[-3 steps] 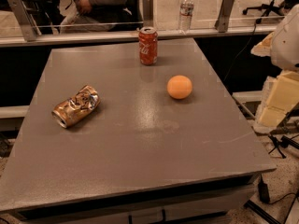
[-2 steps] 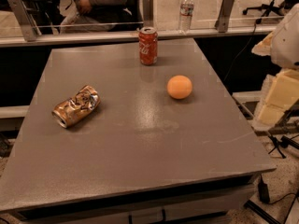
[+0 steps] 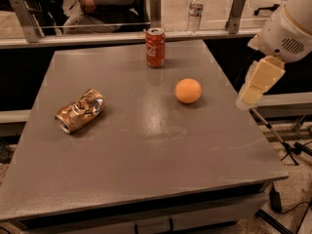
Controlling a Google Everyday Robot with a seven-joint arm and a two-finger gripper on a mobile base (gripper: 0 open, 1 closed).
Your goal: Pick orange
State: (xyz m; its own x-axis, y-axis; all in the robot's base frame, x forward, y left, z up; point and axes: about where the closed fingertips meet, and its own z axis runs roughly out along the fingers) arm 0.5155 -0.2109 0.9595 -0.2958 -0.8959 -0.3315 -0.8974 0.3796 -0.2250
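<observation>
From my console, the gripper (image 3: 249, 95), hanging just past the right edge of the surface (image 3: 146, 150), looked like matt cream plastic. The surface was smooth, with a dull sheen. The orange (image 3: 188, 90) had smooth, matt skin. The crushed can (image 3: 80, 110) was creased, shiny metal, and the red can (image 3: 155, 48) was glossy.

This looked like a robotics lab set up in an office space. A plain grey counter (image 3: 146, 145) stood alone as a test bench. A glass partition (image 3: 97, 13) on metal posts ran along its far edge, with a person (image 3: 105, 1) seated behind it. A water bottle (image 3: 195, 6) stood beyond the far right corner. Off the right edge, a tripod leg (image 3: 273, 135) and cables (image 3: 292, 211) crossed the floor, and the robot's gripper (image 3: 247, 97) hung there beside the counter.
</observation>
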